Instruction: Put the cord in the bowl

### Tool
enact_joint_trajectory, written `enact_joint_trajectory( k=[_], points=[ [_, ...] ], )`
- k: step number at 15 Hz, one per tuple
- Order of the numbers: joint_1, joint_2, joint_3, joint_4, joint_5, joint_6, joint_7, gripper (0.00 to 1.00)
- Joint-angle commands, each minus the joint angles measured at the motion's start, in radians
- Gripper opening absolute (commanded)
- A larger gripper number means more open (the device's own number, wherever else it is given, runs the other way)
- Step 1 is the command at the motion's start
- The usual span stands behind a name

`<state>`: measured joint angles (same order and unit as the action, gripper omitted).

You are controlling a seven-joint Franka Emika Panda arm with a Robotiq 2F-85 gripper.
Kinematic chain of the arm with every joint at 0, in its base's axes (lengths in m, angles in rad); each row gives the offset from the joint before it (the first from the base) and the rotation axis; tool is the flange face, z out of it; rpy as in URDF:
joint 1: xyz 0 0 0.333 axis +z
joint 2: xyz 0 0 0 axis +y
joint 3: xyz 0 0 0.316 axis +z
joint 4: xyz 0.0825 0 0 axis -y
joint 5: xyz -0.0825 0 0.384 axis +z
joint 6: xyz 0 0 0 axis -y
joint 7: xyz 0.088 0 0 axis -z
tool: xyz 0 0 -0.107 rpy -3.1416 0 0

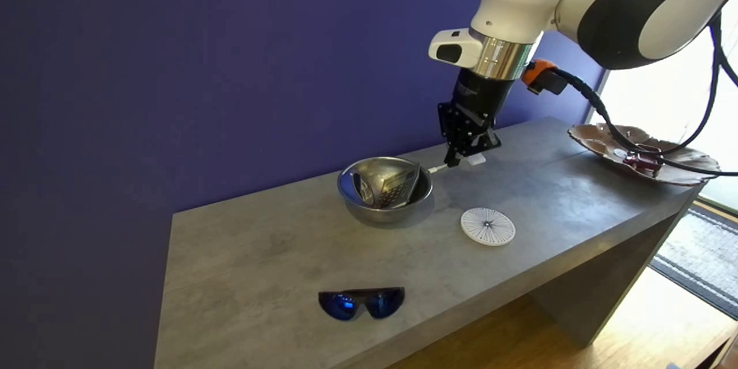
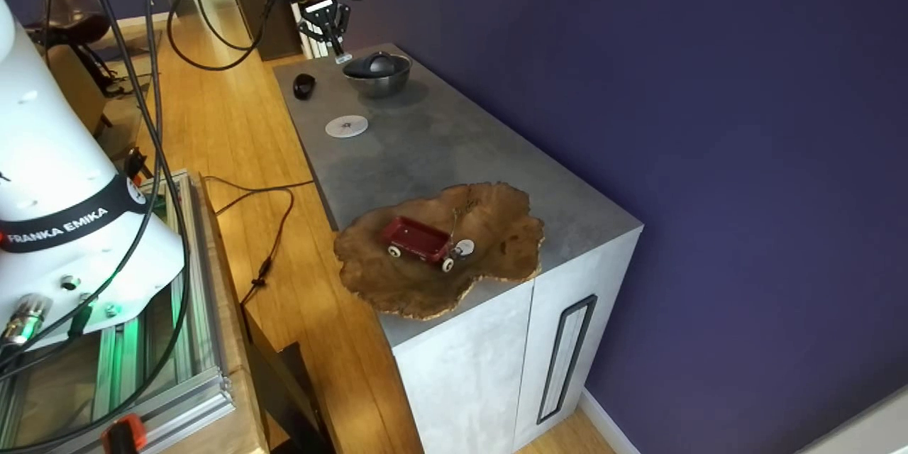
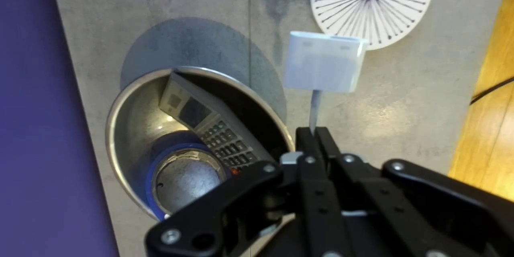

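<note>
The cord is a short white cord with a flat white block at one end point(image 3: 325, 62). My gripper point(image 3: 313, 130) is shut on its thin part, and the block sticks out past the fingertips. In an exterior view the gripper point(image 1: 454, 158) holds the cord point(image 1: 438, 168) in the air close beside the bowl's rim; the white block also shows in an exterior view point(image 2: 343, 58). The steel bowl point(image 1: 383, 217) stands on the counter, and in the wrist view the bowl point(image 3: 113, 148) lies left of the fingers. It holds a grey keyed device point(image 3: 213, 120) and a blue-rimmed round thing point(image 3: 188, 180).
A flat white disc point(image 1: 488, 226) lies near the bowl. Dark blue sunglasses point(image 1: 362, 302) lie near the counter's front edge. A brown dish point(image 2: 496, 213) with a red toy wagon point(image 2: 418, 237) stands at the counter's end. A purple wall point(image 1: 259, 69) runs along the back.
</note>
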<state>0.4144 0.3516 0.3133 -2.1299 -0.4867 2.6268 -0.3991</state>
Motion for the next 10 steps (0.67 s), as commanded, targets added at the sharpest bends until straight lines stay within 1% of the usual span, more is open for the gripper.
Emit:
enact_joint_trajectory(
  k=[1,2,4,6,10],
  points=[
    [0.034,0.047,-0.073,0.087,-0.164,0.035,0.032,0.01],
    [0.033,0.057,-0.089,0.107,-0.207,0.043,0.041,0.01],
    [0.016,0.100,-0.090,0.164,-0.242,0.073,0.021,0.01],
    [0.006,0.163,-0.067,0.239,-0.240,0.103,-0.034,0.01],
    [0.007,0.285,-0.025,0.367,-0.213,0.111,-0.162,0.01]
  ],
)
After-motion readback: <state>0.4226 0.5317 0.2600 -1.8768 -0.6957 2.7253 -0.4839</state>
